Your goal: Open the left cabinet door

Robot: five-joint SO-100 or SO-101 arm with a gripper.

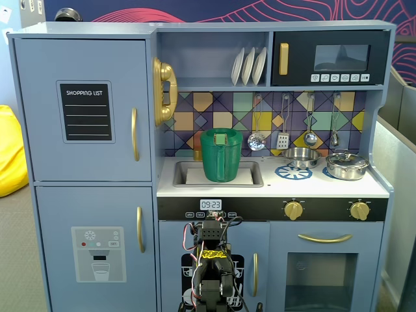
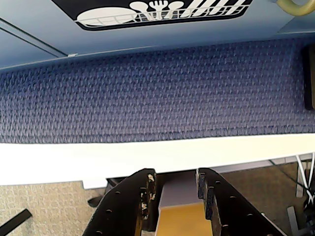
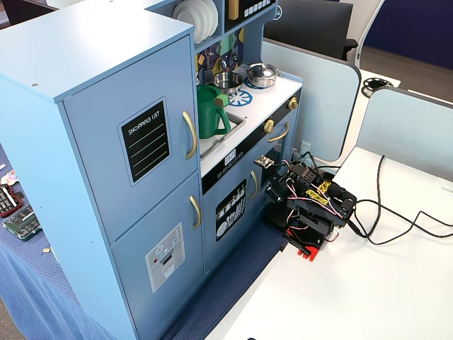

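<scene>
The left cabinet door is the upper blue-grey door with a black "SHOPPING LIST" chalkboard and a curved gold handle. It is closed, and it also shows in the other fixed view with its handle. My arm sits folded low in front of the dishwasher-picture door, well below and to the right of the handle. It also shows folded on the table. My gripper points down with its jaws a little apart and nothing between them.
Below the left door is the water-dispenser door. A green pitcher stands in the sink, with pots on the stove. A blue mat lies before the kitchen. Cables trail over the white table.
</scene>
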